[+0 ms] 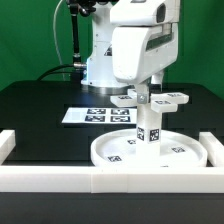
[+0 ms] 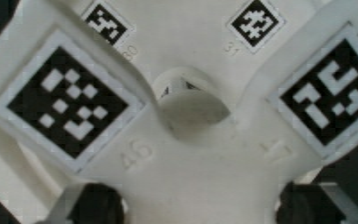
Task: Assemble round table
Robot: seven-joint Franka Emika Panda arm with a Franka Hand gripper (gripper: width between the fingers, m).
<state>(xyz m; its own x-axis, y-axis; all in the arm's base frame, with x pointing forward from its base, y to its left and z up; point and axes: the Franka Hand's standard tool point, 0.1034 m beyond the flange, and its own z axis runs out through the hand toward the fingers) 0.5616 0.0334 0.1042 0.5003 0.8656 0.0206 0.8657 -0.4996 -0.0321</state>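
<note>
The black table (image 1: 30, 105) carries everything, with long white border bars (image 1: 110, 178) running along its near edge and turning up at both near corners. The white Panda arm (image 1: 135, 45) reaches down from the far side over the middle of the table.

Just inside the near bar, toward the exterior view's right, lies the large rimmed disc (image 1: 150, 150) of the round table, flat on the table with small square tags on its face. From the disc's centre the short cylindrical leg (image 1: 149, 125) stands upright, tagged on its side. On top of the leg sits the cross-shaped foot piece (image 1: 152, 99), its tagged arms spreading sideways; in the wrist view it (image 2: 185, 100) fills the picture, two tagged arms in view, with the disc's tags beyond them.

The marker board (image 1: 92, 115) lies flat on the table beyond the disc, toward the exterior view's left.

The claw (image 1: 148, 92) comes down onto the foot piece at the hub. Its two dark fingertips (image 2: 91, 203) show at the picture's edge in the wrist view, one on each side of the hub of the cross, and it appears clamped on the foot piece, though actual contact is hard to make out in the blur.
</note>
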